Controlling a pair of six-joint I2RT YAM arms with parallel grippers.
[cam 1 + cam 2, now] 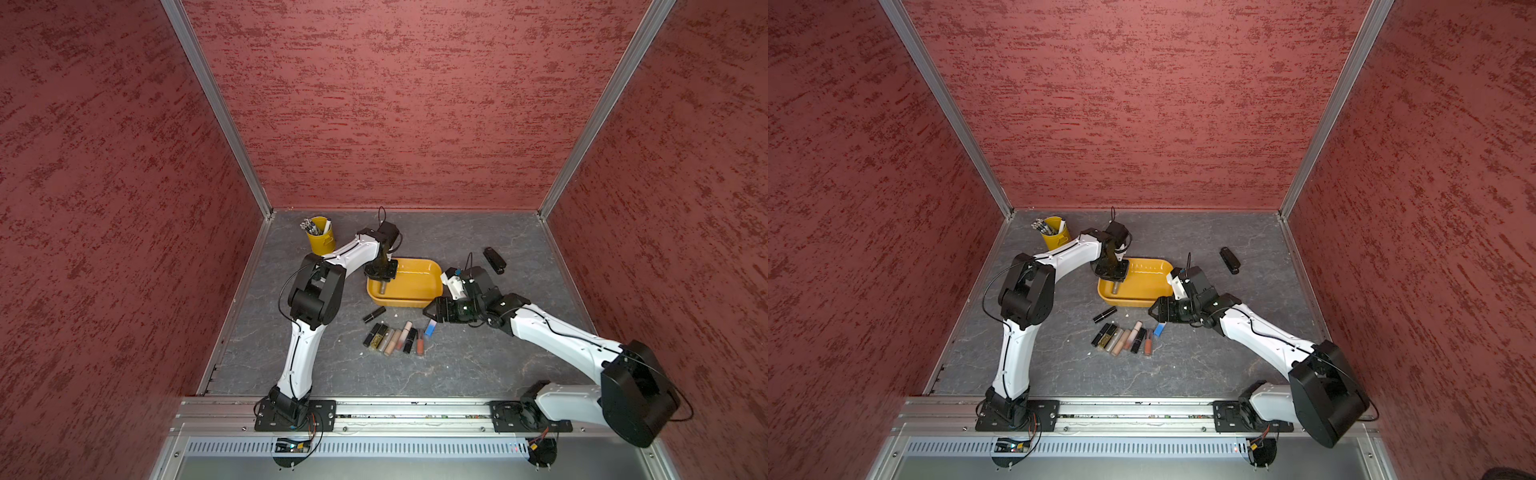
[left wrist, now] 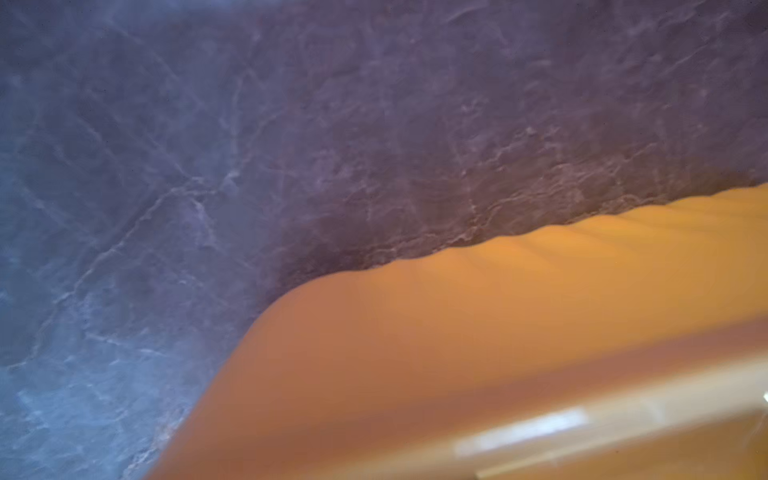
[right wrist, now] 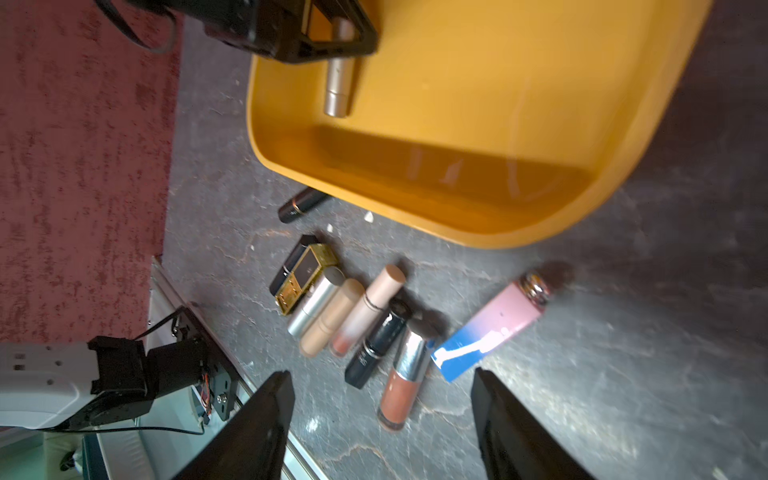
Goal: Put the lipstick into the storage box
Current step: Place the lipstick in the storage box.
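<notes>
As only the right wrist view shows clearly, left gripper (image 3: 334, 39) pinches lipstick (image 3: 340, 85); right gripper (image 3: 382, 374) spread.

Red walls (image 1: 415, 104) all round, blotched and streaked with darker red. The table (image 1: 457, 365) is dark grey slate, veined in pale lines. The storage box (image 1: 419, 282) glows a glossy yellow-orange, and the lipstick (image 3: 338, 83) shines metallic taupe. The bucket (image 1: 322, 245) is mustard yellow. 1 tube (image 3: 490, 328) fades from pink to blue with white marks, and 1 case (image 3: 305, 278) shows gold and black.
</notes>
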